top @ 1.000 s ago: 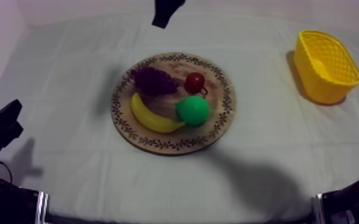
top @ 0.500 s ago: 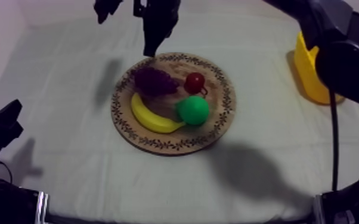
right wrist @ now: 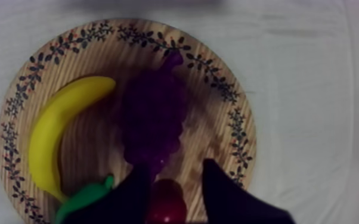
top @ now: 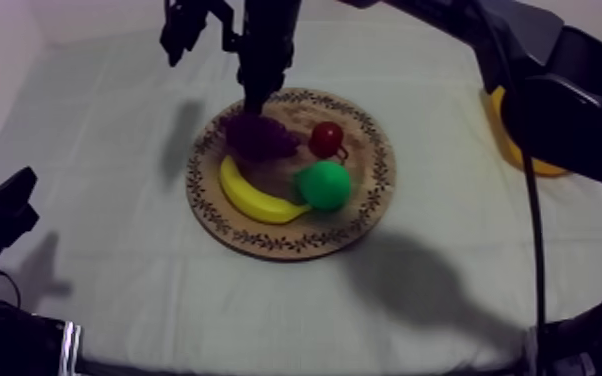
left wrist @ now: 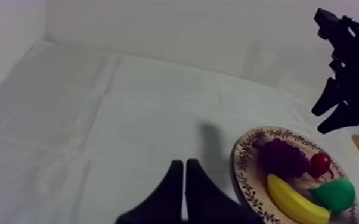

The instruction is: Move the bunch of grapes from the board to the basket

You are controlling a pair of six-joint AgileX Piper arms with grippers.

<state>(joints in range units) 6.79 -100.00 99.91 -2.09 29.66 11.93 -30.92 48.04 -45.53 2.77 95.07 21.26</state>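
No text, label, brand, number or sign can be read anywhere here. The rim of the wooden board [top: 377, 185] carries a dark leaf-like ornament, not letters.

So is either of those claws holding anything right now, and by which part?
Nothing is held. The right gripper hangs open above the bunch of grapes on the wooden board; the left gripper is shut on nothing.

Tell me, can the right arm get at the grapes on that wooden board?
Probably yes: the right end effector hangs open over the bunch of grapes, with nothing between; the small red fruit lies close.
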